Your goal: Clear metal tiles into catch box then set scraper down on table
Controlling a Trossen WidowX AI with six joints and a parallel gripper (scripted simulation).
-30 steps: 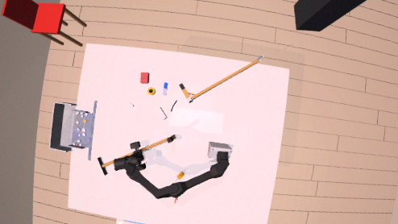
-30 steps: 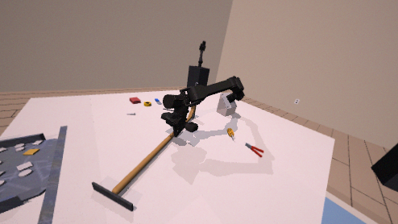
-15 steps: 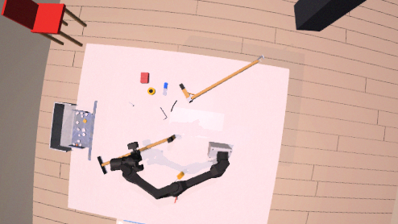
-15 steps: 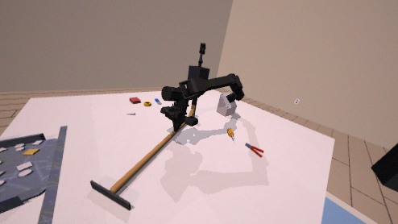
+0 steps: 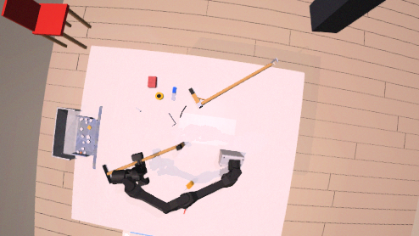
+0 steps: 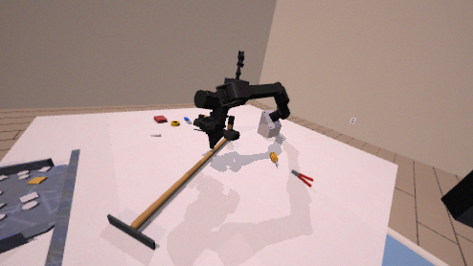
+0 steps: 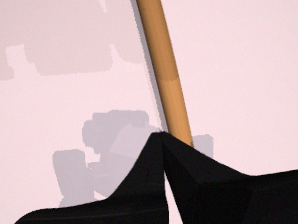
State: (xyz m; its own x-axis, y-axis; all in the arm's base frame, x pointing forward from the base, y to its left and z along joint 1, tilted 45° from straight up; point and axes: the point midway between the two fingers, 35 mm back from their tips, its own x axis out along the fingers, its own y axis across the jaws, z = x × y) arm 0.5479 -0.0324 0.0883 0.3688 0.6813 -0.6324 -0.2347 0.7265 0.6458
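A white table (image 5: 263, 127) (image 6: 335, 191) (image 7: 250, 75) stands on a plank floor, with a black robot arm (image 5: 182, 201) (image 6: 260, 91) bent over it. The gripper (image 5: 142, 173) (image 6: 213, 145) (image 7: 157, 139) has its fingertips pressed together, pinching nothing; the scraper's handle passes just beyond them in the wrist view.

The long scraper (image 5: 159, 154) (image 6: 177, 188) (image 7: 165, 55) lies on the table, slanting through the lower left of the top view. Its dark crosswise head (image 5: 107, 171) (image 6: 131, 232) is at the lower-left end (picture a wooden-handled T).

At the left of the top view, a grey walled box (image 5: 64, 136) (image 6: 11, 241) has small white tiles (image 6: 30, 197) and an orange tile (image 5: 89, 127) (image 6: 37, 180) in its section nearest the table's middle. A red block (image 5: 152, 81) (image 6: 160, 119) sits at upper left, while red-handled pliers (image 6: 303, 178) lie right of centre in the exterior view.
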